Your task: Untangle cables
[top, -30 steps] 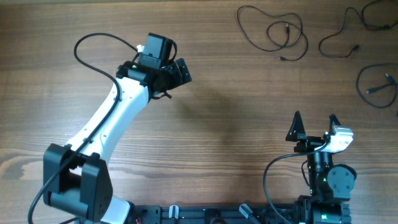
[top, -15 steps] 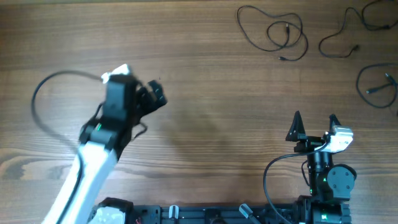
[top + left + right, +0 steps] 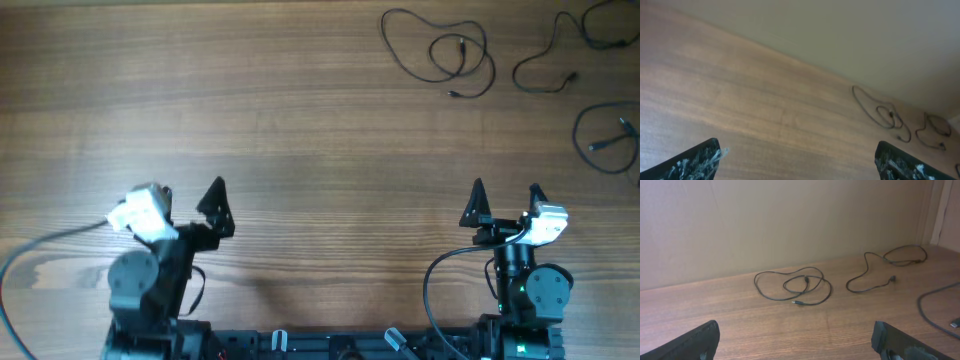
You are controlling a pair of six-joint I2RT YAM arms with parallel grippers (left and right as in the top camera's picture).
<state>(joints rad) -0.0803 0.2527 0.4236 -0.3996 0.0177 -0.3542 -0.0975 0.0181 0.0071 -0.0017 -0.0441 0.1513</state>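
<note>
**Cables (image 3: 805,281) lie in 3 separate runs at the far right; both tools released**

3 thin black cords rest on the wooden worktop (image 3: 300,100). All 3 are in its far right corner, none touching another, and all well apart from the arms.

The first cable (image 3: 462,44) is the leftmost. Its long axis runs left to right along the far edge. A wide outer curve encloses 1 smaller loop. One end is tucked inside that loop, and the other points toward the near left.

The second cable (image 3: 570,77) lies to its right. It stretches on a diagonal from near left up to the far right corner, where it curls into a small loop. Its lower end points right.

The third cable (image 3: 597,146) sits nearer than the other 2, against the right edge. It forms an open loop that the overhead frame cuts off, with 1 end inside pointing near left.

Any marking on the plugs is too small to read.

The left tool (image 3: 799,159) is still moving at the near left edge and the right tool (image 3: 506,193) is parked at the near right edge. Both have their fingers aimed at the far side. Each has its jaws spread wide, grasping nothing, with bare wood between the tips. The right tool is the closer of the 2 to the cords.
</note>
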